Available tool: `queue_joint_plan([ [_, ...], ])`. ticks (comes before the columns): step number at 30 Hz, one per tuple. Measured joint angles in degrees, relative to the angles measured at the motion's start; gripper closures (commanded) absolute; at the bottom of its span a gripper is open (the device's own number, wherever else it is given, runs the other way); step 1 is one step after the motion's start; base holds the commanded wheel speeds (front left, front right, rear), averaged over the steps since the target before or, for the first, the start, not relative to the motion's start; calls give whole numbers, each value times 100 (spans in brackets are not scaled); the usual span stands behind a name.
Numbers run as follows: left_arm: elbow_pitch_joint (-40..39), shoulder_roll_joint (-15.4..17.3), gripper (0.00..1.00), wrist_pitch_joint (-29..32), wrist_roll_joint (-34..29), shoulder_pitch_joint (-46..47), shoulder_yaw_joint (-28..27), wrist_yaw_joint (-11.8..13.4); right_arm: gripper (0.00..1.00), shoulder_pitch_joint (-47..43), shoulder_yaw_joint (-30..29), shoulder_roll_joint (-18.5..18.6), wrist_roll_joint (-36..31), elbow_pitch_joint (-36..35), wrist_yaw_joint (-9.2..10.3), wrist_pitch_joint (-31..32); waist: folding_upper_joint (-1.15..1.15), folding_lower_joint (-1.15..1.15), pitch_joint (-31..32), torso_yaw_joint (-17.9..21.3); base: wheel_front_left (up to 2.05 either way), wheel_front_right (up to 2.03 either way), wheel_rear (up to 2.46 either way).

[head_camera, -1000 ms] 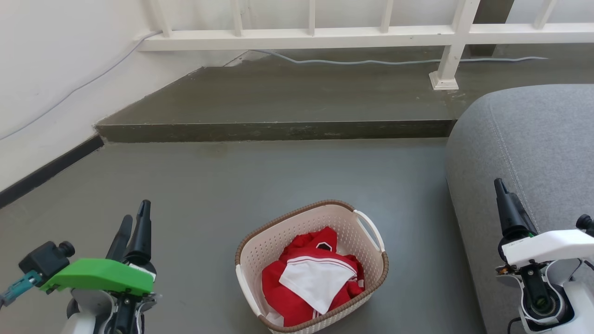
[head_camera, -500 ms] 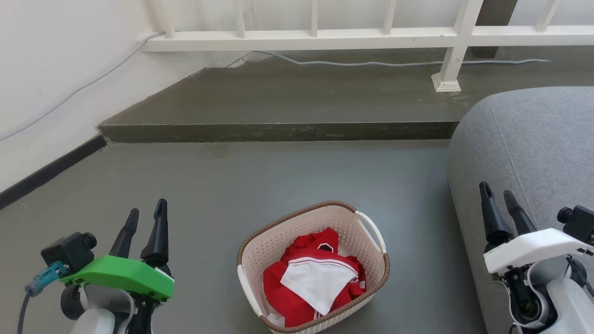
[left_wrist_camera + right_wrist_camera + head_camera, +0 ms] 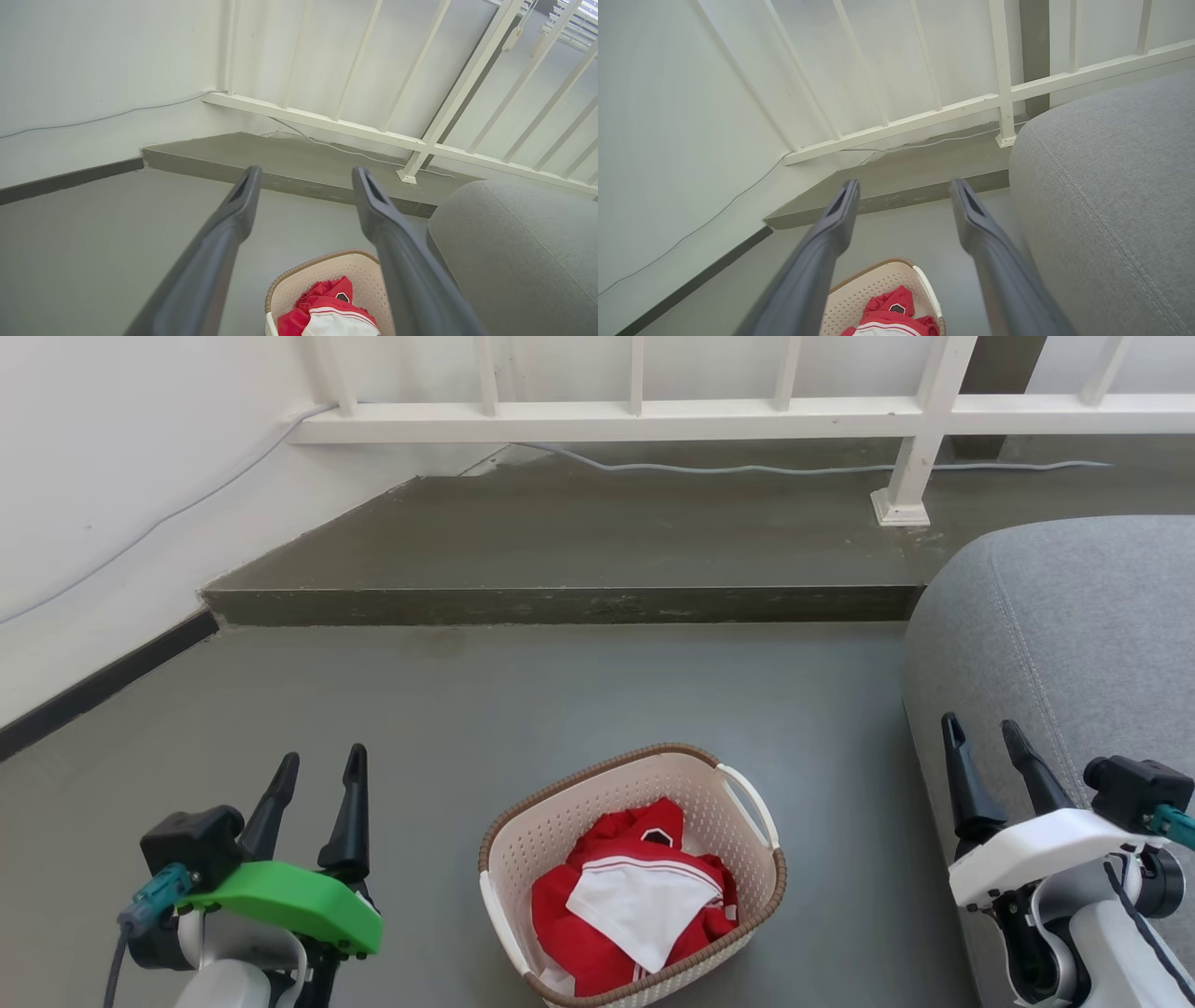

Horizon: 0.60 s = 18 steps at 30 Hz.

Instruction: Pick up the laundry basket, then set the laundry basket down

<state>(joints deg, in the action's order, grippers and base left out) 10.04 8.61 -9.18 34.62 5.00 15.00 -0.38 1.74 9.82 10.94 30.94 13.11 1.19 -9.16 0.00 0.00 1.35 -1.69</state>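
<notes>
Left gripper (image 3: 322,758) lower left, fingers spread. Right gripper (image 3: 980,726) lower right, spread too, in front of the grey sofa (image 3: 1074,635). Laundry basket (image 3: 551,826) bottom centre on the floor between them, touching neither, red-and-white clothes (image 3: 560,915) inside. Step (image 3: 560,604) mid-frame, white railing (image 3: 607,415) along the top.

a smooth grey floor (image 3: 523,709) meets a low raised step (image 3: 560,605), scuffed along its front edge. a white railing (image 3: 653,418) with upright bars runs along the step's far edge, and its post foot (image 3: 900,509) rests on the step. a pale cable (image 3: 747,469) trails under the rail. the white wall (image 3: 112,476) on the left has a dark skirting (image 3: 93,686). a grey upholstered seat (image 3: 1055,635) sits at the floor's right edge.
</notes>
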Motion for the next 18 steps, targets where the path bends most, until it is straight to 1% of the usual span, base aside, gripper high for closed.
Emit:
queue_joint_plan([
  [4, 33, 38, 0, -65, -297, -2, 119, 48, 0, -7, 57, 30, -299, 26, 59, -65, 0, 0, 8, -4, 0, 0, 0],
  [7, 47, 55, 0, -172, -582, -3, 232, 99, 0, -37, 102, 48, -576, 40, 144, -157, 0, 0, 20, -14, 0, 0, 0],
  [10, 64, 94, 0, -231, -812, -3, 313, 148, 0, -108, 142, 57, -783, 49, 163, -210, 0, 0, 29, -22, 0, 0, 0],
  [14, 102, 105, 0, -297, -995, -4, 380, 177, 0, -118, 181, 60, -1054, 71, 237, -298, 0, 0, 37, -27, 0, 0, 0],
  [18, 165, 112, 0, -352, -1232, -4, 428, 241, 0, -132, 210, 64, -1315, 87, 253, -369, 0, 0, 44, -28, 0, 0, 0],
])
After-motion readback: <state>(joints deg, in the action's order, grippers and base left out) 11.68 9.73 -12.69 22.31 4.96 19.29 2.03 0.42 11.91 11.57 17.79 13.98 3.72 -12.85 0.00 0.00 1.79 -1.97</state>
